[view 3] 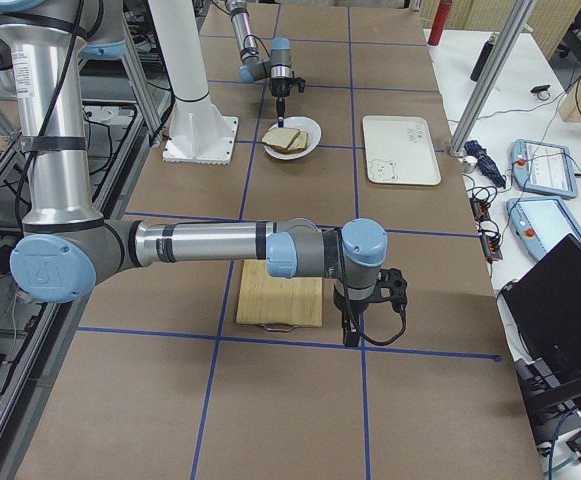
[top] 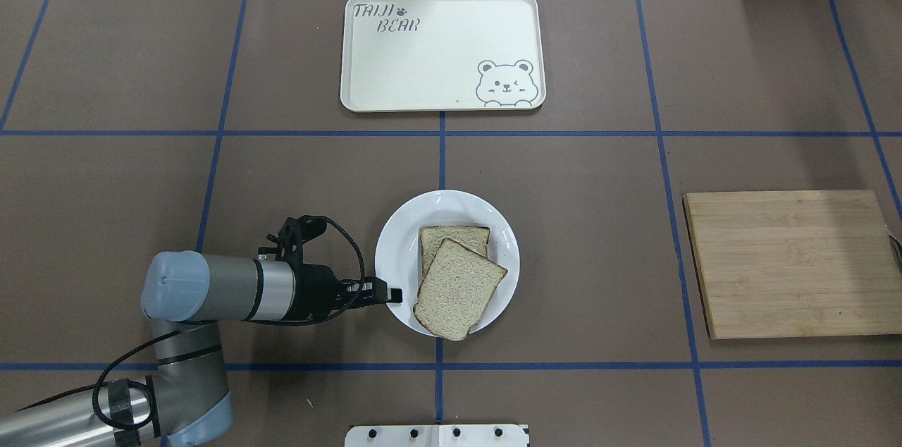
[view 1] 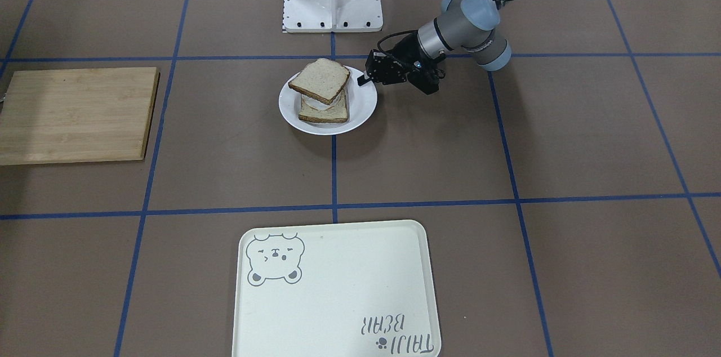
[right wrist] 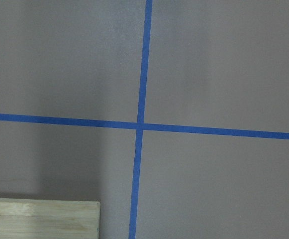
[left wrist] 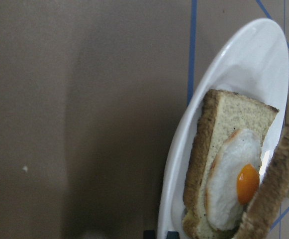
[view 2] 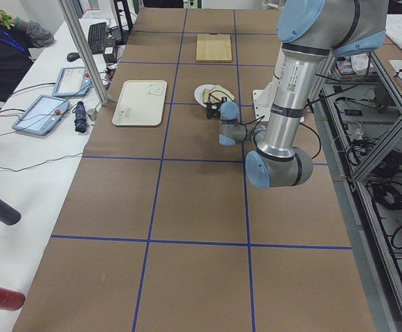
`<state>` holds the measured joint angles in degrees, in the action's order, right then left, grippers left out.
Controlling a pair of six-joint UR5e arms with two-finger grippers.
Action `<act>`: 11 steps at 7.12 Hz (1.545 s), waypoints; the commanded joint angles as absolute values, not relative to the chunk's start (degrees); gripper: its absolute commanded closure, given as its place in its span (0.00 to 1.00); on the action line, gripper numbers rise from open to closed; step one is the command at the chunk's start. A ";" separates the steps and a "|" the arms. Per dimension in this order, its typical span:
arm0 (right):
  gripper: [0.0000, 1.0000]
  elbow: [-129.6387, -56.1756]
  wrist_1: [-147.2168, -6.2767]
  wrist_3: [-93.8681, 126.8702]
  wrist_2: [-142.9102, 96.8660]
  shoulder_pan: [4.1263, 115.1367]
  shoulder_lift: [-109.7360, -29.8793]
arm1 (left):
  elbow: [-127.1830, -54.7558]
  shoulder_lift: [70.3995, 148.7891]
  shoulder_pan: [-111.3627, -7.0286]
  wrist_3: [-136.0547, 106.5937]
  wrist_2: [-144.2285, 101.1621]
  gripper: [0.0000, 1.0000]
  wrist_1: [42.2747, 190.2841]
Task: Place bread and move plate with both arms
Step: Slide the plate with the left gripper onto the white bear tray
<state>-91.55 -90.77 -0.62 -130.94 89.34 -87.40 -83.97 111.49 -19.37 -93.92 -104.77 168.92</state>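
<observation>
Middle of the brown surface (top: 564, 165): white plate (top: 451, 204), tilted up off the paper. Stacked on the plate: below, a slice (left wrist: 219, 119) topped with a fried egg (left wrist: 231, 181); above, the plain bread (top: 458, 288), dark-crusted, lying askew and tilted on the egg, with its near corner reaching the plate's near rim and its far end covering only part of the lower slice.

Left end effector (top: 394, 294) low and slanting down at the plate's left rim, clenched on the rim, which runs in between the jaws in the left wrist view. Not touching the bread.

Beyond the plate, on the far side from the robot: cream tray (top: 437, 52) with a bear drawing, well apart from the plate. Off to the right: wooden board (top: 789, 264), also well apart from the plate.

Right end effector (view 3: 351, 328) pointing down just beside the board's right edge, above a crossing of blue tape lines. Released or clenched: cannot tell.
</observation>
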 commanded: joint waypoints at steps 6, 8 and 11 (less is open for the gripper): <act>0.00 -91.49 -90.09 -0.88 -130.52 89.38 -89.12 | -86.48 114.33 -24.76 -122.80 -101.34 1.00 167.88; 0.00 -91.49 -90.09 -0.88 -130.52 89.38 -89.03 | -86.40 114.87 -26.45 -125.77 -98.29 1.00 167.78; 0.00 -91.23 -90.09 -0.88 -130.61 89.38 -89.12 | -85.52 117.85 -28.38 -133.92 -86.62 1.00 167.26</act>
<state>-91.30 -90.09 -0.88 -130.60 89.38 -89.05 -86.02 116.52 -27.50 -130.53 -91.46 167.50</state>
